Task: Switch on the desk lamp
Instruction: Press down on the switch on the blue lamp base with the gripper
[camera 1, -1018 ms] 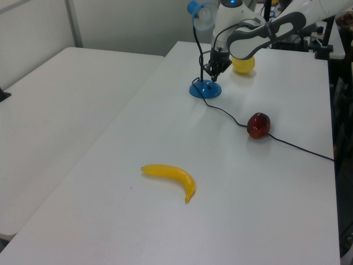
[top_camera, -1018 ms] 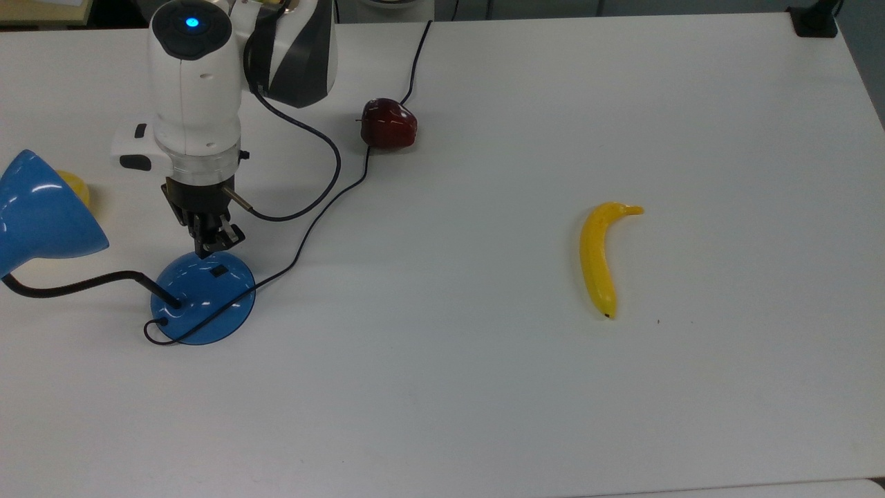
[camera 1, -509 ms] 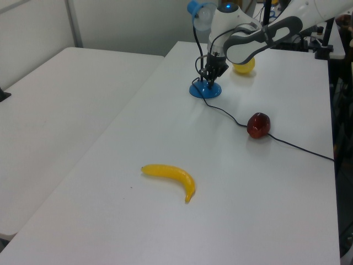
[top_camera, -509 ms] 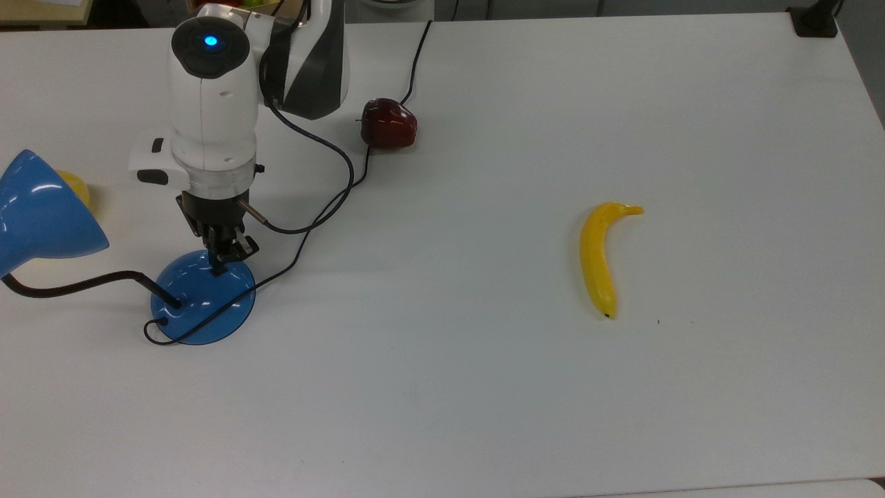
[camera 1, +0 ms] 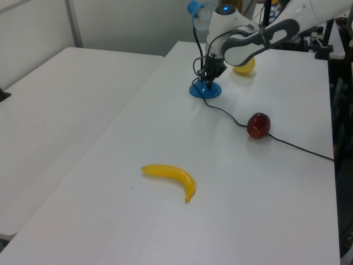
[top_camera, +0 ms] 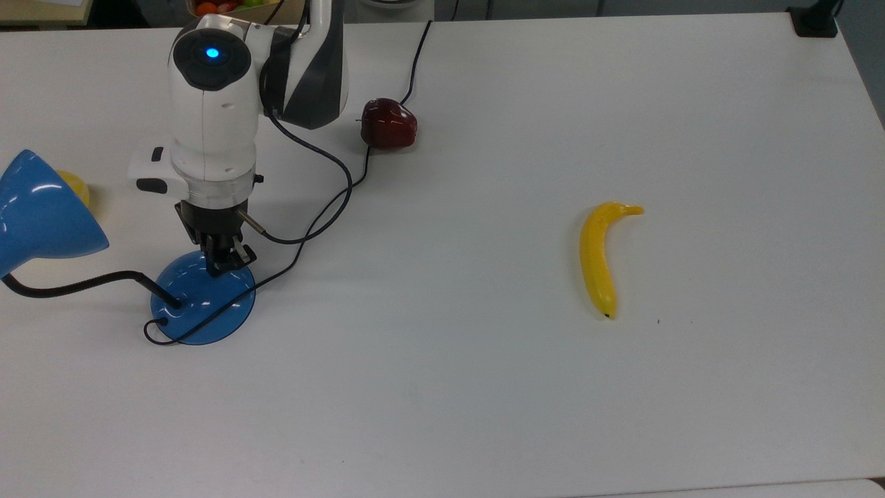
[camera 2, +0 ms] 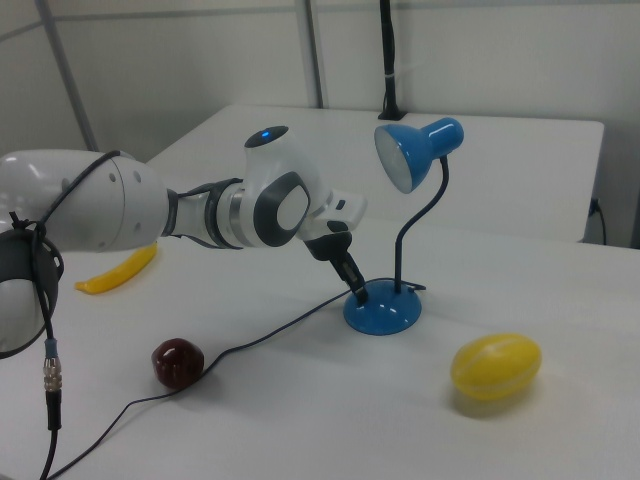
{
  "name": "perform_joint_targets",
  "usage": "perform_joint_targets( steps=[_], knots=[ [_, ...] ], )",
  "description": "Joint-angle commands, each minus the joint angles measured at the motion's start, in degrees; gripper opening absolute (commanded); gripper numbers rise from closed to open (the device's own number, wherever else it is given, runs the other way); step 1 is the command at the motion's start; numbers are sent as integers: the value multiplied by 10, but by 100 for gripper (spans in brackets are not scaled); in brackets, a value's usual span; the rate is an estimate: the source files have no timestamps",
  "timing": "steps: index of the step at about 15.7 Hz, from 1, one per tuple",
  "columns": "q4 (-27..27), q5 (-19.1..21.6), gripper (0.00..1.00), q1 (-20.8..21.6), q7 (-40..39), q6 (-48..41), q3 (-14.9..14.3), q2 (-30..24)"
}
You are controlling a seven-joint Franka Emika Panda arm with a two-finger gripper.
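Risks skidding the desk lamp (top_camera: 202,304) across the tabletop (top_camera: 484,387) if the claw (top_camera: 222,263), seemingly pressed together, lands off-switch.

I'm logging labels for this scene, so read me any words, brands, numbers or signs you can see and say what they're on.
No readable text: none on the desk lamp, the arm, the gripper, the banana, the apple, the yellow fruit or the table.
The arm's blue light is a plain dot, not a sign.
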Motion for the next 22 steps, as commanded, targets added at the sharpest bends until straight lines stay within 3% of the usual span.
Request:
perform_joint_targets(
  steps=[1,13,22],
  knots=[
    [12,-14,0,2,19,12,-4,10],
    [24,-25,0,0,19,13,-5,32],
    [24,-23,0,1,18,10,-12,17]
  ],
)
